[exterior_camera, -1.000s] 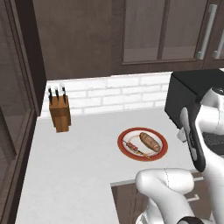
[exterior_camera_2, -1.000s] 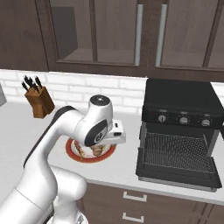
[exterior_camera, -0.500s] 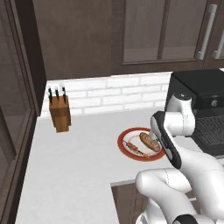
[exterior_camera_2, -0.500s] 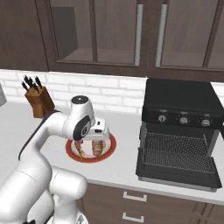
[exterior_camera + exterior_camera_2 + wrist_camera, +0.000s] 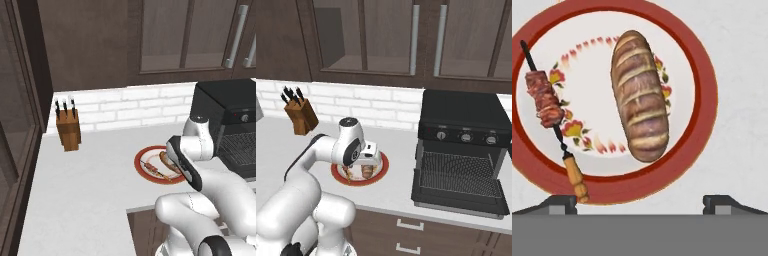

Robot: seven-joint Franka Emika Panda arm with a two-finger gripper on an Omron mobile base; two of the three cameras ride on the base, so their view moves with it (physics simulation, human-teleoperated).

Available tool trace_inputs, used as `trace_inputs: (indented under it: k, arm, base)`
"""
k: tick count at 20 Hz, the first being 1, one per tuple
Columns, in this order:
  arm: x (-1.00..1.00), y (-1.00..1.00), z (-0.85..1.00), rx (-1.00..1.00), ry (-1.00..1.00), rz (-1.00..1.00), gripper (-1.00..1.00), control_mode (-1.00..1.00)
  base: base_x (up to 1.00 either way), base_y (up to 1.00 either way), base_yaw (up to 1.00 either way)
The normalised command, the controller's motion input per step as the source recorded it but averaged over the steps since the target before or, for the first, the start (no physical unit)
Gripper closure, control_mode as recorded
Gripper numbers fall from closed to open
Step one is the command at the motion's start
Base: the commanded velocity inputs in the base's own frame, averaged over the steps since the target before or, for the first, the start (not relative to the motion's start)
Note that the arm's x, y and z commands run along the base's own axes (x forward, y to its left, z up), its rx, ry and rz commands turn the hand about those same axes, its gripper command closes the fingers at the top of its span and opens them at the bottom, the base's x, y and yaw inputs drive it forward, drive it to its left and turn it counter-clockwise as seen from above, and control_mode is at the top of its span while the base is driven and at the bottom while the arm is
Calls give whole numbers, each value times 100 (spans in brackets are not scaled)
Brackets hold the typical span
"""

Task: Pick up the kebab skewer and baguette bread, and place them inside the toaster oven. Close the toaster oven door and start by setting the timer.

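A red-rimmed plate holds both foods. The baguette bread, golden-brown with slashes, lies on its right half. The kebab skewer rests along the left rim, its wooden handle nearest me. My gripper hovers straight above the plate, open, with both fingertips wide apart and nothing between them. From the right base view the hand hangs over the plate. The black toaster oven stands to the right, its door folded down and the wire rack exposed. Three small dials line its control strip.
A wooden knife block stands against the white brick backsplash at the left. Dark upper cabinets hang above the counter. A tall dark cabinet walls off the far left. The counter's front edge runs just below the plate.
The arm has swung left, away from the toaster oven, and the hand now sits over the plate. The foods and the oven door have not moved.
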Motion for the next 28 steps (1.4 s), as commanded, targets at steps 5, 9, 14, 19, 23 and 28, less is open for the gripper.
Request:
trace_inputs:
  k: [5,9,14,19,23,28]
  arm:
    - [35,0,-39,0,3,0,-100,-100]
    - [35,0,-21,0,2,0,-100,-100]
    - [18,0,-20,0,1,0,-100,-100]
    - [0,-3,-27,0,4,0,-100,-100]
    - [0,0,-36,0,3,0,-100,-100]
    - [0,0,-26,0,2,0,-100,-100]
  base:
    - [0,0,0]
    - [0,0,0]
    - [0,0,0]
    - [0,0,0]
    - [0,0,0]
    - [0,0,0]
